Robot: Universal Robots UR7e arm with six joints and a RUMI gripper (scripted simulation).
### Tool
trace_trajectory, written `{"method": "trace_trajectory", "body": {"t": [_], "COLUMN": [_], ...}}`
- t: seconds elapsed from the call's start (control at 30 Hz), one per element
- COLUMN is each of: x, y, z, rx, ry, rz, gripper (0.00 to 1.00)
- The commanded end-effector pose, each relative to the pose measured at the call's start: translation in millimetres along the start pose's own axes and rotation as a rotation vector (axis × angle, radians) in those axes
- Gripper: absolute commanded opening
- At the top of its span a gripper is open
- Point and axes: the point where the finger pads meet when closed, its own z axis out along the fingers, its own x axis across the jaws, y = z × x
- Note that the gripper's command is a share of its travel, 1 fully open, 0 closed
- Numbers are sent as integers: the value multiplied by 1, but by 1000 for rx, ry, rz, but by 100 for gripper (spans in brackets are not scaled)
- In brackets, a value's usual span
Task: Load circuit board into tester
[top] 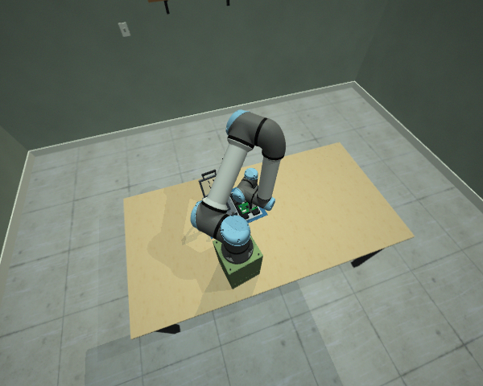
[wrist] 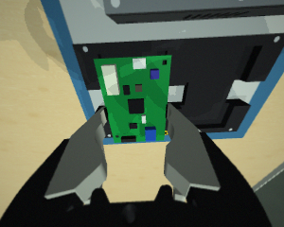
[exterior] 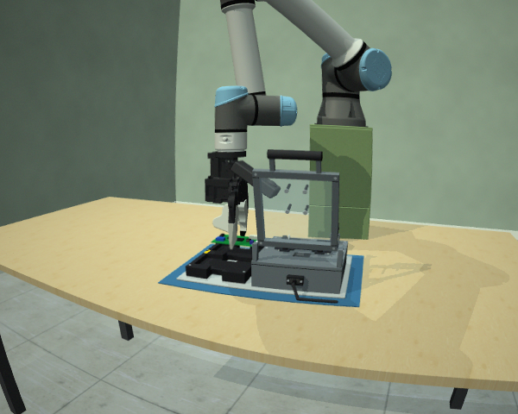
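My gripper [wrist: 136, 106] is shut on the near end of the green circuit board [wrist: 134, 97]. The board faces component side up, with its white connector [wrist: 110, 80] at the far left end. I hold it flat, a little above the black tray [wrist: 204, 80]. In the exterior view the gripper [exterior: 235, 238] points straight down over the tray [exterior: 221, 266], with the board [exterior: 236, 242] at its fingertips. The grey tester [exterior: 300, 262] stands right of the tray, its clear lid [exterior: 294, 207] upright and open. The tester's pins and the black post are not clear to me.
The tray and tester stand on a blue mat [exterior: 268, 278] on the wooden table. A black cable [exterior: 310, 296] leaves the tester's front. The green robot pedestal [exterior: 339, 191] stands behind the tester. The tester's edge [wrist: 189, 11] shows at the top of the wrist view.
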Motion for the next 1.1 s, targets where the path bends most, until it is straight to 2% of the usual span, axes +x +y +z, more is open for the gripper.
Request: {"method": "trace_trajectory", "body": {"t": [0.0, 0.6, 1.07], "x": [-1, -2, -2], "y": [0, -1, -1], "z": [-2, -9, -45], "rx": [1, 1, 1], "ry": [-2, -2, -2], "rz": [2, 2, 2], "gripper": [39, 39, 39]}}
